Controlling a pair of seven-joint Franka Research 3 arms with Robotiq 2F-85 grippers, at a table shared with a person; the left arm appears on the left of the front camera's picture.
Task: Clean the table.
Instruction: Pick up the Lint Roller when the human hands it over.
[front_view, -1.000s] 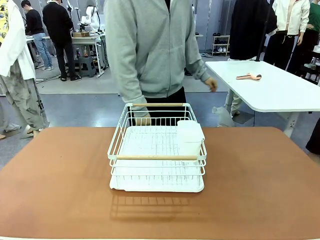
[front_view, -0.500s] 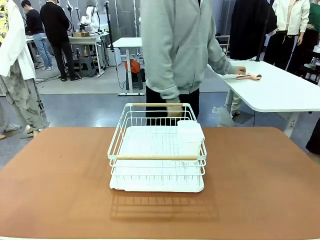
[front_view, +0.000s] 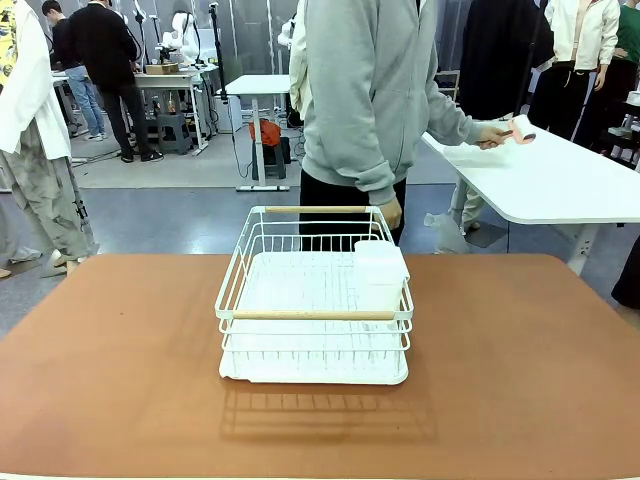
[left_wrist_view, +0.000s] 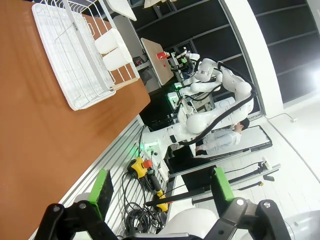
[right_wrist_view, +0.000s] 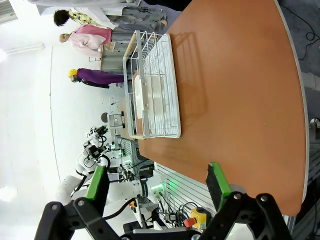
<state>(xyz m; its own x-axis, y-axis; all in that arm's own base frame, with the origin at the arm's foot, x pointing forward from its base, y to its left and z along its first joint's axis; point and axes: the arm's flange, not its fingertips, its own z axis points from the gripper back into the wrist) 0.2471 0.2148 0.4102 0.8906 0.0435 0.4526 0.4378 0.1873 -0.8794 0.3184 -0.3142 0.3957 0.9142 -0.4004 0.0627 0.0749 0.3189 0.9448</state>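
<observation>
The reddish-brown tabletop spreads across the whole near part of the front view, and a white wire dish rack with two wooden handle bars stands on it near the middle. A pale plastic container sits inside the rack at its far right corner, and the rest of the brown surface around the rack lies bare. A person in a grey hooded top stands just beyond the far edge, turned toward a white tabletop off to the right. One hand is stretched out above that white surface and holds a small roller with a pale head. The other hand hangs at the person's side, just behind the rack's far handle. In the left wrist view the left tool has its two green-padded fingers wide apart with nothing between them. It is held off the near edge of the brown tabletop, with the rack well away at the top left of that view. In the right wrist view the right tool is likewise spread, its green pads well apart and gripping nothing. It too is back from the tabletop, with the rack farther off on that surface.
</observation>
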